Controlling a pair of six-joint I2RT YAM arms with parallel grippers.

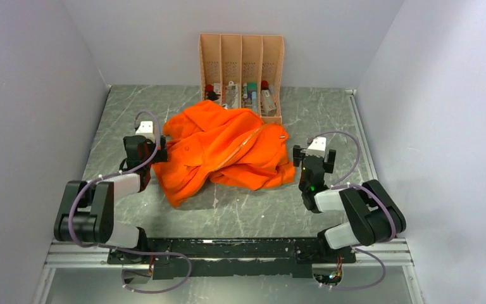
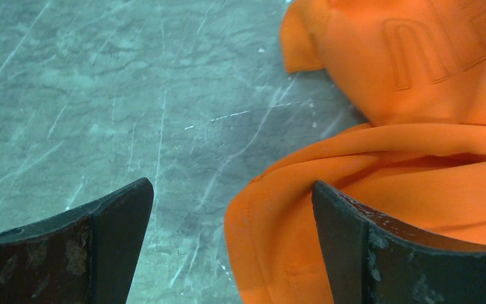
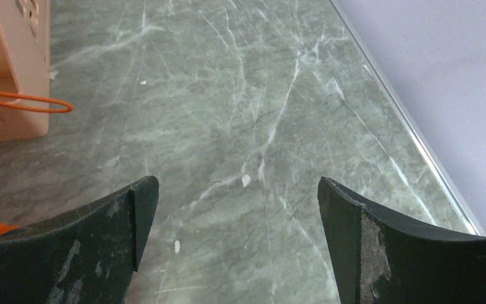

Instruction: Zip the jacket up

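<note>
The bright orange jacket (image 1: 224, 152) lies crumpled in a heap in the middle of the marble table, a strip of pale zipper along one edge showing. My left gripper (image 1: 144, 147) is open at the heap's left edge; in the left wrist view a fold of the jacket (image 2: 304, 209) lies between its spread fingers, nearer the right finger (image 2: 354, 240), not pinched. My right gripper (image 1: 311, 157) is open and empty just right of the heap, over bare table (image 3: 240, 190). A thin orange loop (image 3: 31, 101) of the jacket shows at that view's left.
A tan slotted organizer (image 1: 241, 76) with several small bottles and items stands at the back, touching the jacket's far edge; its corner shows in the right wrist view (image 3: 12, 69). White walls close in left, right and back. A metal rail (image 1: 228, 250) runs along the near edge.
</note>
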